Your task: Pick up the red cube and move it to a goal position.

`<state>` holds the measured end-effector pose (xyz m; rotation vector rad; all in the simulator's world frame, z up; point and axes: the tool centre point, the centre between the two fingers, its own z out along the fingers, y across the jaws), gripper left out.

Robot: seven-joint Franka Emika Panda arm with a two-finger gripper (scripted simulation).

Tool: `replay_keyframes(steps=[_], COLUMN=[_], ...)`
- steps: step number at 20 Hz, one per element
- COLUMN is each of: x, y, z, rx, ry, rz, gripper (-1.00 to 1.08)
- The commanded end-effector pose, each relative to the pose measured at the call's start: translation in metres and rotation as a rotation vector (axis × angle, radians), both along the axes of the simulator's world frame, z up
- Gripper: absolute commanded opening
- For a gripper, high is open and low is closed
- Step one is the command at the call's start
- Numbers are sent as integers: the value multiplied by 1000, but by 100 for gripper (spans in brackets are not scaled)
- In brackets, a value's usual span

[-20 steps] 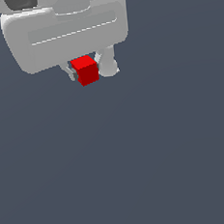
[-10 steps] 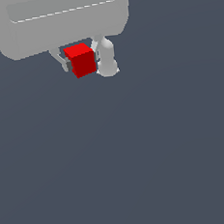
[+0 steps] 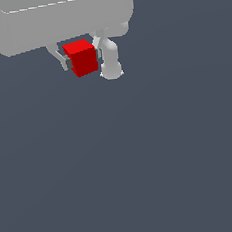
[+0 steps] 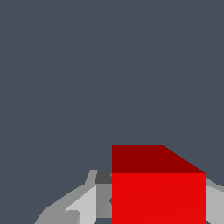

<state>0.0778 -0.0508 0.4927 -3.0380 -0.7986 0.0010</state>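
I work in a bare simulated space: a flat, featureless slate-grey backdrop [image 3: 167, 158] fills every frame around me.

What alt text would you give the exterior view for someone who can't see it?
A white gripper holds a small red cube between its two fingers, near the top of the frame. Everything around and below is plain dark grey background.

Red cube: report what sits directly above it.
Above the red cube is the white body of the gripper, whose fingers flank the cube. The finger contacts are covered from sight.
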Motion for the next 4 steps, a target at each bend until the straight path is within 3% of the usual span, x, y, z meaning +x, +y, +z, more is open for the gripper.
replay_keyframes(steps=[1,4], x=[0,1], y=[0,0], z=[2,2], rx=[0,0], ry=[-1,-1], rz=[0,0], gripper=[-100,-100])
